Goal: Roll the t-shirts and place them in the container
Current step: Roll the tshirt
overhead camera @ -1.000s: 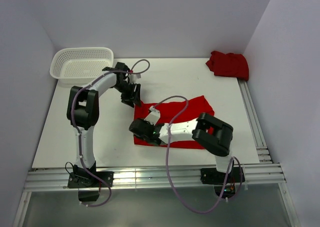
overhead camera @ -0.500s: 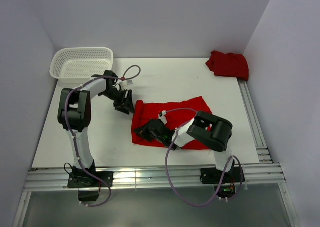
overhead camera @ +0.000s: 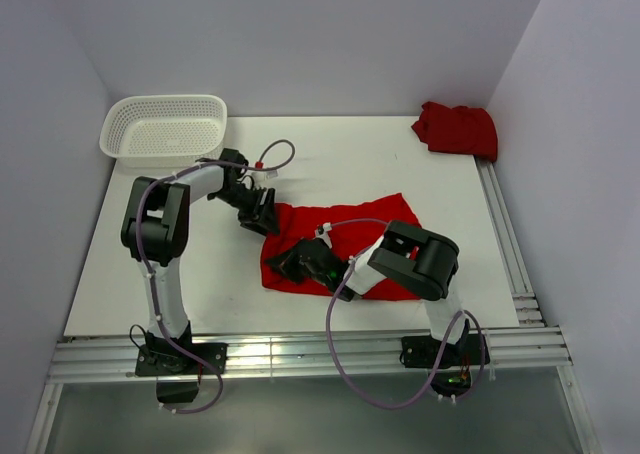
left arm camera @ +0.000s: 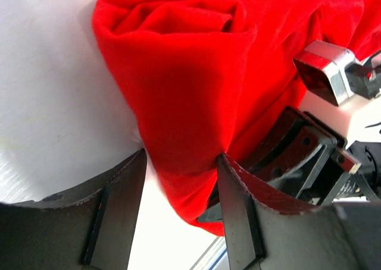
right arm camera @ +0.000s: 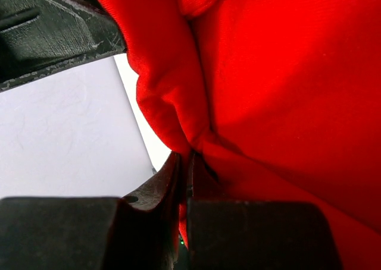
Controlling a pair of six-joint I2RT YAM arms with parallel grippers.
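1. Edges first: the bench (overhead camera: 340, 164) was boxed in by walls (overhead camera: 300, 44) on its left, far and right sides. A rail (overhead camera: 300, 352) ran along the near edge and a side rail (overhead camera: 505, 239) ran down the right edge.
2. For room to move, I had bare surface left of the t-shirt (overhead camera: 375, 236) and more between it and the far wall.
3. The white basket (overhead camera: 163, 126) sat in the far left corner, well apart from the work. A second t-shirt (overhead camera: 457, 129) lay crumpled in the far right corner, near the side rail.
4. The t-shirt I was working lay mid-bench, toward the near edge, with its left part bunched up and its right part flat.
5. The left end effector (overhead camera: 262, 217) was at the shirt's far left corner with its jaws parted. A thick rolled fold filled the gap and touched both inner faces, but I saw no squeeze on it.
6. The right end effector (overhead camera: 290, 266) was low on the shirt's left side. Its jaws were pressed together on a thin pleat of red cloth.
7. The two end effectors were near each other, with little spare room between them.
8. A second before, the left end effector had hung just off that corner, nearer the basket, and now it was down against the cloth.
9. The shirt's left edge had shifted slightly outward since then, and the right arm's elbow had swung left.
10. The basket and the second t-shirt had not moved.
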